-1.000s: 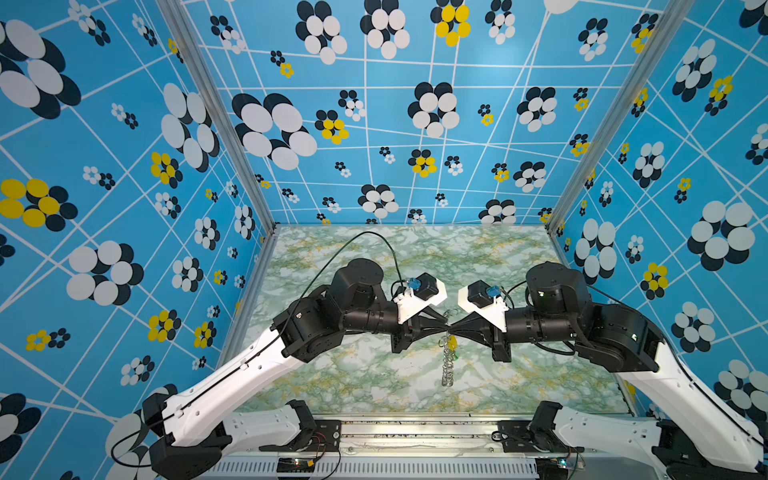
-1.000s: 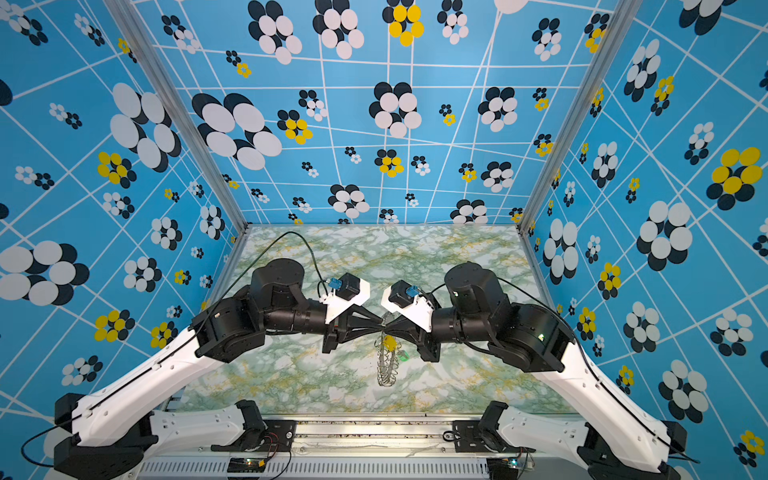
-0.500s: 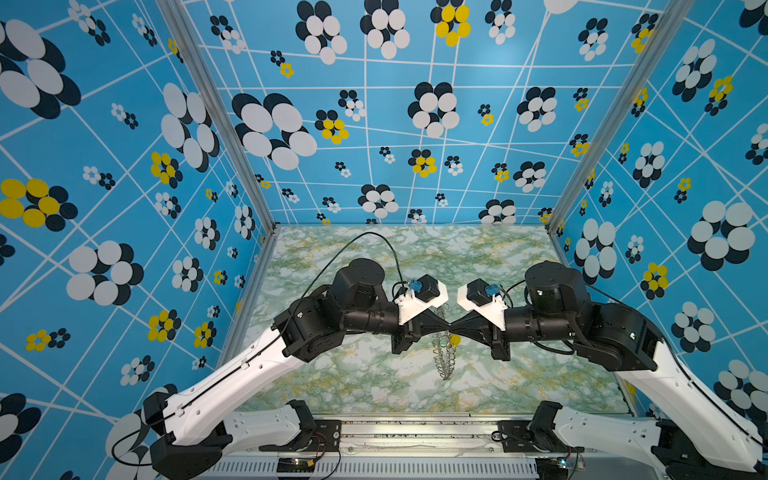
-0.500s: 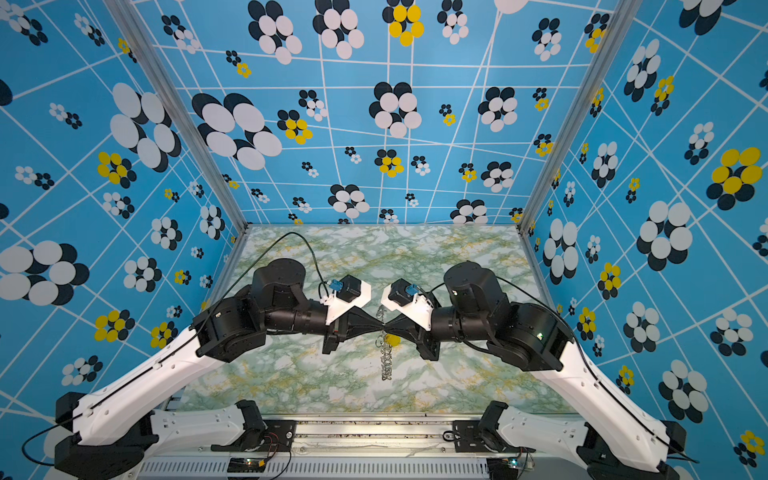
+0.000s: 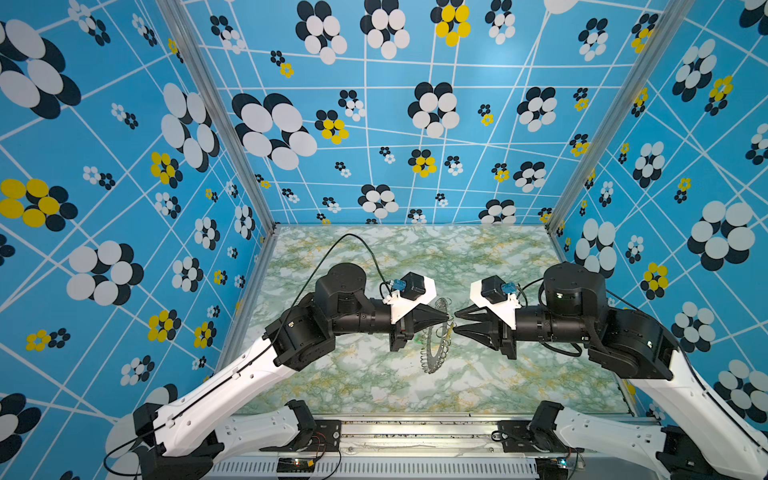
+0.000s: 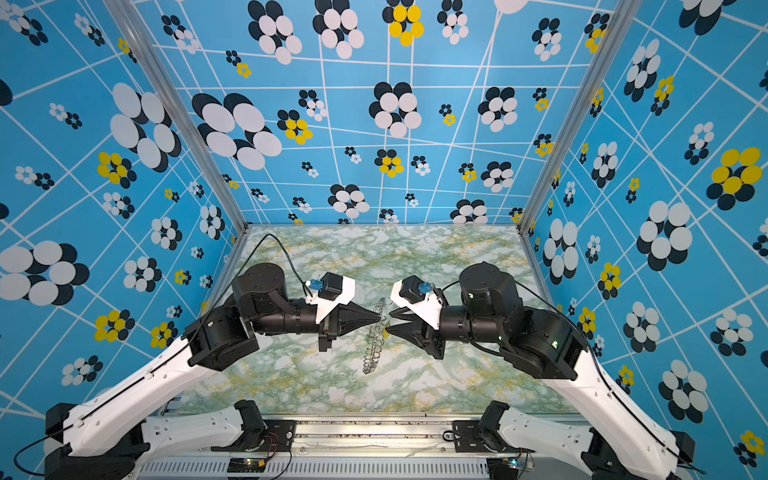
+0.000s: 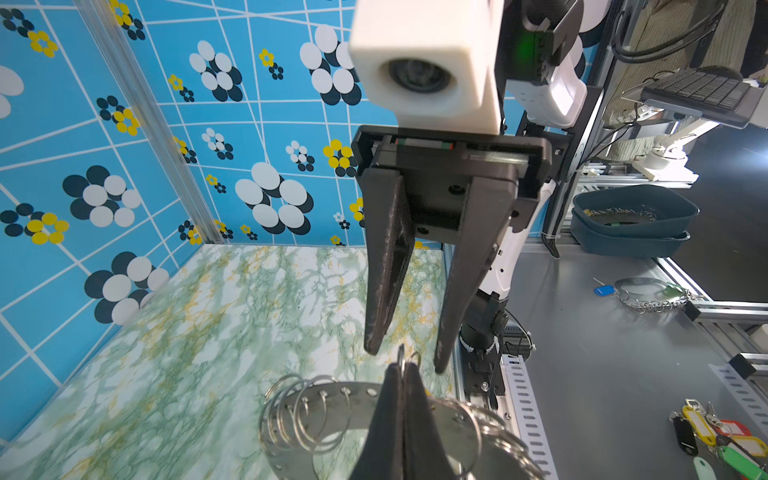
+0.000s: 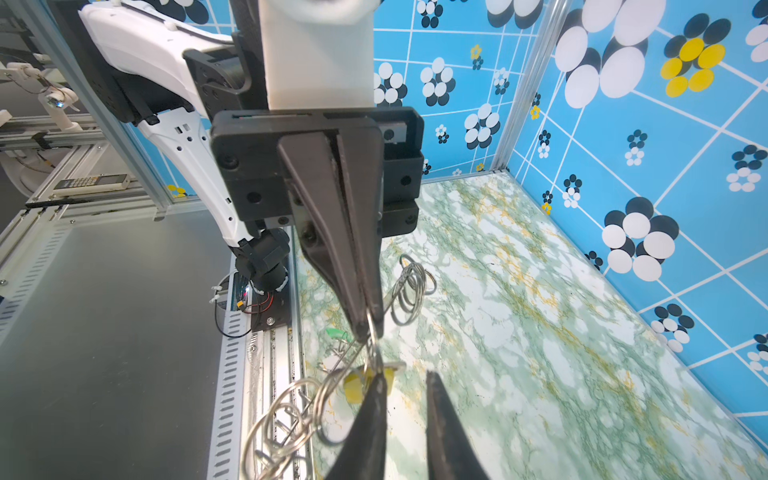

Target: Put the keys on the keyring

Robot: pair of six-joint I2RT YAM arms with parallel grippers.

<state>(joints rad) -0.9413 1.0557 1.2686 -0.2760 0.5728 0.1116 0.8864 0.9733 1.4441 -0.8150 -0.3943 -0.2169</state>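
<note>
Above the marbled table (image 5: 498, 386), the keyring (image 5: 436, 357) is held on edge at centre, a wire loop pinched in the closed left gripper (image 5: 448, 318). At three o'clock, the right gripper (image 5: 455, 322) is parted beside the yellow key (image 8: 357, 384); the green key (image 8: 336, 333) is seen beyond.

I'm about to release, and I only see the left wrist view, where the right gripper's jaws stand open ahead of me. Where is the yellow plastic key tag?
Observer: In the right wrist view the yellow plastic key tag sits right beside one finger of the open right gripper, not clamped.
Operator: And the green one?
Observer: The green plastic key tag shows just beyond the left gripper; whether it hangs or lies on the table, I cannot tell.
Operator: How does the ring sit?
Observer: In a top view the flat grey metal keyring stands on edge between both grippers, with the left gripper shut on one of its wire loops.
</note>
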